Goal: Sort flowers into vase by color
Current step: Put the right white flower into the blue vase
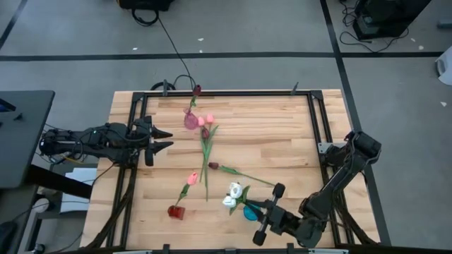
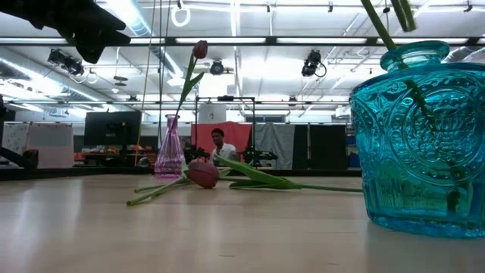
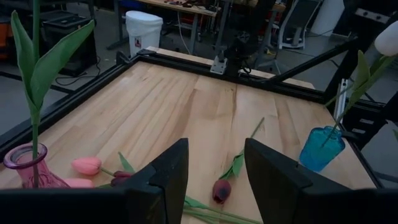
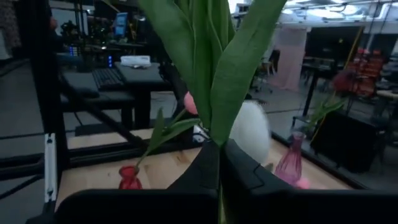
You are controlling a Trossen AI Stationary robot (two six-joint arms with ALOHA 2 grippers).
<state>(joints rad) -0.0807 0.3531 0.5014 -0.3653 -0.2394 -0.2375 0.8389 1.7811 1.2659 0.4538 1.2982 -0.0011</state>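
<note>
Wooden table point(image 1: 282, 134), butcher-block planks inside a dark metal frame, carries three vases and several artificial tulips.

Right gripper point(image 1: 272, 207) hovers high over the table's near edge, just beside the blue vase point(image 1: 251, 212). Its fingers are closed on a green stem with broad leaves point(image 4: 217, 68), seemingly that of the white tulip point(image 1: 234, 195), whose bud sits over the blue vase. The stem rises upright between the pads in the right wrist view. The coming move probably turns on this: the vase mouth lies well below the fingertips, so the stem's long axis must stay near vertical to seat in the narrow neck.

Left gripper point(image 1: 161, 139) hovers at the table's left-centre, fingers parted and empty. It points toward the loose flowers: pink tulips point(image 1: 205, 120) beside the pink vase point(image 1: 191, 120), and a maroon tulip point(image 1: 213, 166) whose stem runs toward the right arm. The left arm is the nearer to these.

Blue vase is moulded, patterned translucent glass, bulbous with a narrowed neck. Pink vase is slim, tapered glass and holds one maroon tulip point(image 2: 199, 50). Red vase point(image 1: 176, 210) is small and holds a pink tulip point(image 1: 192, 178).

Stems are thin, long and flexible-looking; buds are small and smooth.
</note>
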